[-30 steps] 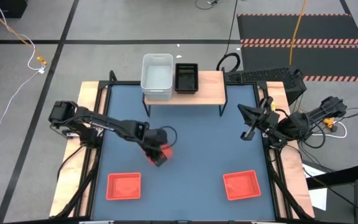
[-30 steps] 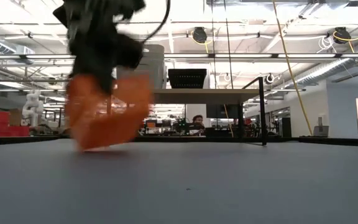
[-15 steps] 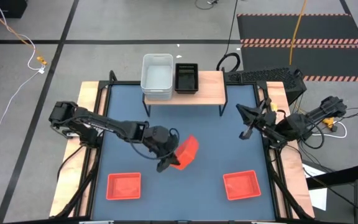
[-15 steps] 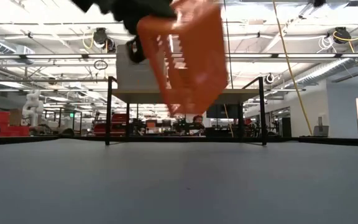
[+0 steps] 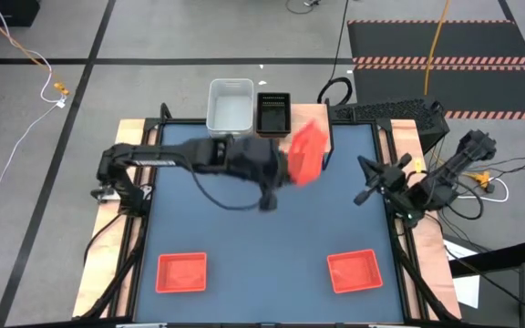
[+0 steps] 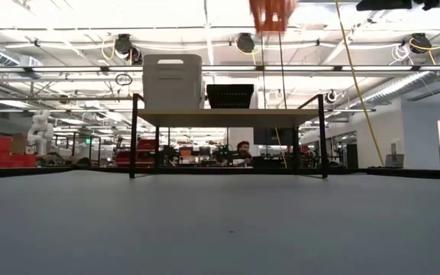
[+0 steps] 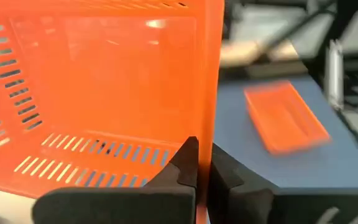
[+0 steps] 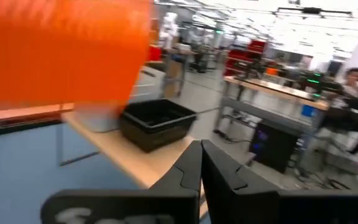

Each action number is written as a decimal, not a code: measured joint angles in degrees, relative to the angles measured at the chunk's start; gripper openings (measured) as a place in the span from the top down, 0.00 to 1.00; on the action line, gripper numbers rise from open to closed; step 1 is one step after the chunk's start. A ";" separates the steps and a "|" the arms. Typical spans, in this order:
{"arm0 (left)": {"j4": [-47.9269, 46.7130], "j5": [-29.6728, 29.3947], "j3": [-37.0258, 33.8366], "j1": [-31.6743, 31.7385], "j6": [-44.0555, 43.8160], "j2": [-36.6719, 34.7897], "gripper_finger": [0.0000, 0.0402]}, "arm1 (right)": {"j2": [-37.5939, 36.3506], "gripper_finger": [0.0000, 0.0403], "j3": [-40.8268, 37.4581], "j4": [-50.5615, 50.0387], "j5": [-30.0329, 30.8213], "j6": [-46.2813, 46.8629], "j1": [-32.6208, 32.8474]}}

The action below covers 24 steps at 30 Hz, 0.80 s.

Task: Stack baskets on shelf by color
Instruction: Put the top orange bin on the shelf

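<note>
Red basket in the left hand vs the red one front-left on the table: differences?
The held red basket hangs tilted in the air by the shelf, gripped at its wall by the left hand. The front-left red basket lies flat, mouth up, on the table, untouched. Both share colour and shape.

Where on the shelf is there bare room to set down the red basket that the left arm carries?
The shelf is bare on its right part, beside the black basket; the carried red basket hangs over that end, held by the left gripper. The shelf's left and middle are crowded: the white basket and the black one sit side by side.
</note>
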 joint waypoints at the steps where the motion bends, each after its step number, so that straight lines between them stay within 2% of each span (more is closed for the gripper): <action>1: 0.56 -0.97 2.57 0.63 3.05 0.29 0.99 | 0.00 1.00 0.00 0.00 -0.02 0.45 1.01; 5: 2.98 -4.56 9.37 4.22 11.53 2.02 0.99 | 0.37 1.00 -0.23 0.09 0.01 1.91 4.28; 9: 7.90 -4.70 11.36 10.09 11.90 5.84 0.99 | 0.37 1.00 -1.04 0.08 0.04 2.87 6.11; 13: 11.75 -0.06 11.45 15.59 10.81 11.19 0.99 | 0.40 1.00 -1.97 0.08 0.04 5.09 7.68; 17: 13.43 2.16 11.30 19.91 12.05 15.59 0.98 | 0.39 1.00 -2.69 0.20 0.03 5.51 8.91; 24: 15.07 8.29 11.34 23.88 9.63 17.18 0.97 | 0.00 1.00 -4.51 1.34 0.04 6.58 9.28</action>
